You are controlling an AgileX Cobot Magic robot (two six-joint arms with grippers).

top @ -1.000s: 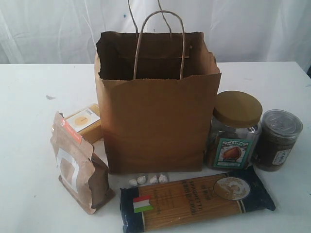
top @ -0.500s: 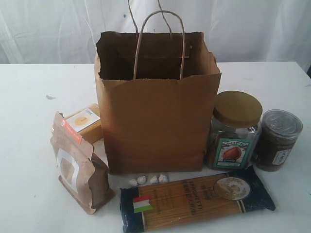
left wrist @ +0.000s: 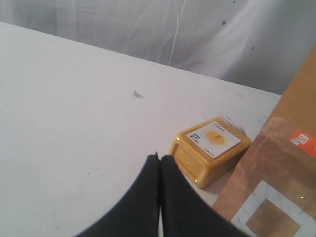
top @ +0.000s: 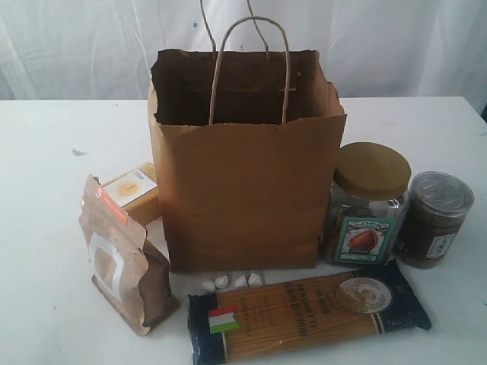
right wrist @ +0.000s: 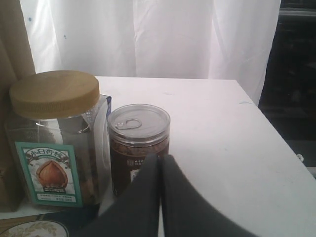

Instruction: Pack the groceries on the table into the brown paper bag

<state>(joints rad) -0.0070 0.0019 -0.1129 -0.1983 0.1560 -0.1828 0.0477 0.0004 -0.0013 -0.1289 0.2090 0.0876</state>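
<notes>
You get soft, even daylight through the white curtain [top: 396,46] at twelve o'clock. The table [top: 46,137] reads bright. The bag [top: 243,198] drops only a faint shadow toward six o'clock. Wrist views look softer; the clear jar lid [right wrist: 139,123] glints mildly.

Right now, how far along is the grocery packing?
Done: nothing visibly packed; the brown paper bag stands open. In hand: nothing; left gripper and right gripper are shut, empty. Left: all five, the spaghetti packet, kraft pouch, yellow block-shaped pack, tan-lidded glass jar and dark clear-lidded jar sit on the table around the bag.
</notes>
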